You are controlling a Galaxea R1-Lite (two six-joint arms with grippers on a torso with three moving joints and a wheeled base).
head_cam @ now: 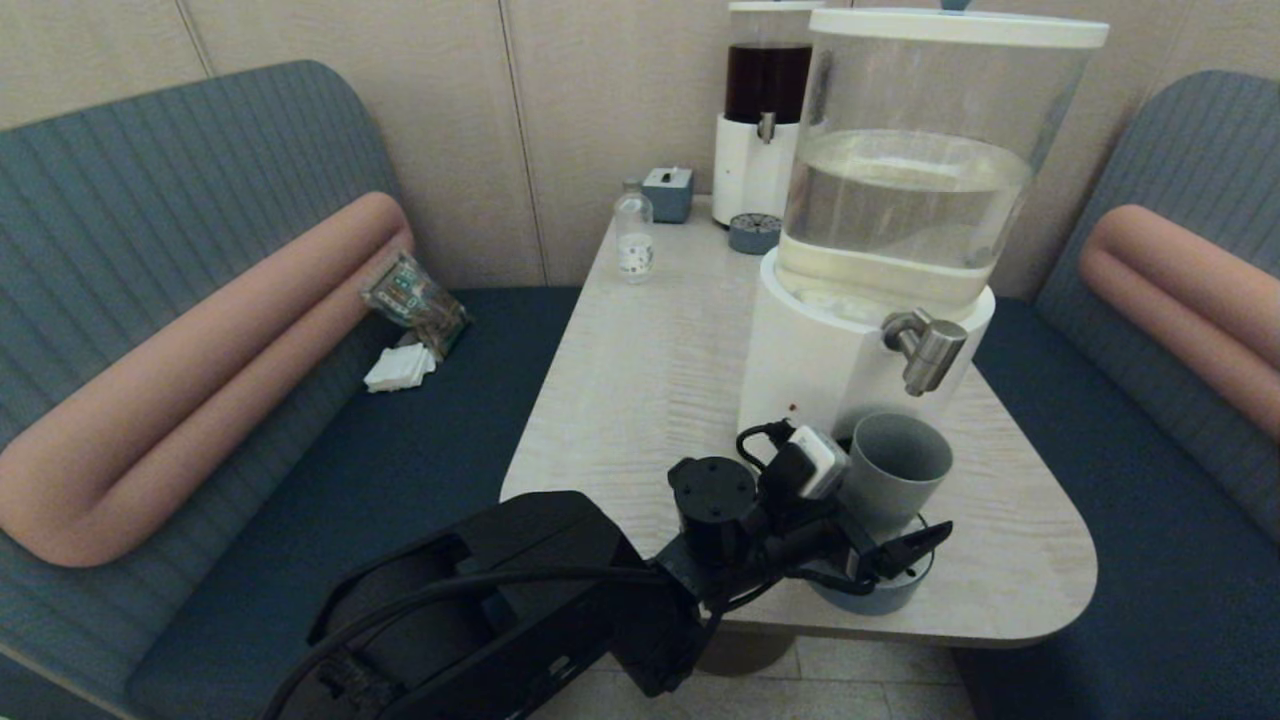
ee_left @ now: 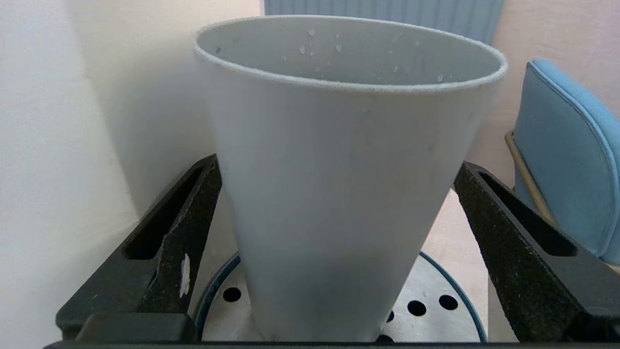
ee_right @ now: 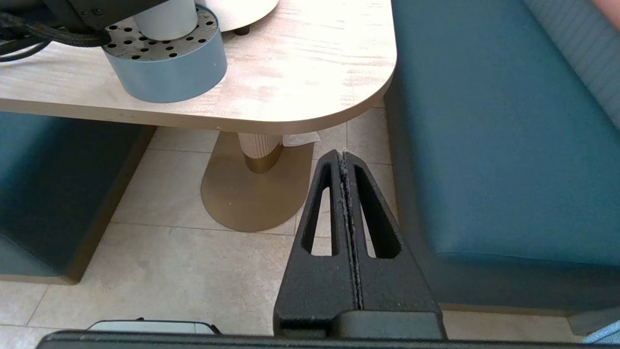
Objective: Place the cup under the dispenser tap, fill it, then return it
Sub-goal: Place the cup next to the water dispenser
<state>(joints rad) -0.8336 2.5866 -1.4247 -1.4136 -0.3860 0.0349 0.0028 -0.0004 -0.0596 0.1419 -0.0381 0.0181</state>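
Observation:
The grey-blue cup (head_cam: 893,470) stands on a round perforated blue drip tray (head_cam: 885,595), right below the brushed-steel tap (head_cam: 925,352) of the large white-based dispenser (head_cam: 810,360). My left gripper (head_cam: 890,525) reaches in from the table's front edge and is shut on the cup, one black finger against each side. In the left wrist view the cup (ee_left: 346,184) fills the space between the fingers (ee_left: 193,208), with water drops on its inner rim. How full the cup is stays hidden. My right gripper (ee_right: 343,155) hangs shut and empty over the floor.
A narrower dark-liquid dispenser (head_cam: 765,110), a second drip tray (head_cam: 754,232), a small clear bottle (head_cam: 634,238) and a blue box (head_cam: 668,193) stand at the table's far end. Blue benches with pink bolsters flank the table (head_cam: 640,380). The table's pedestal (ee_right: 259,155) stands on tiles.

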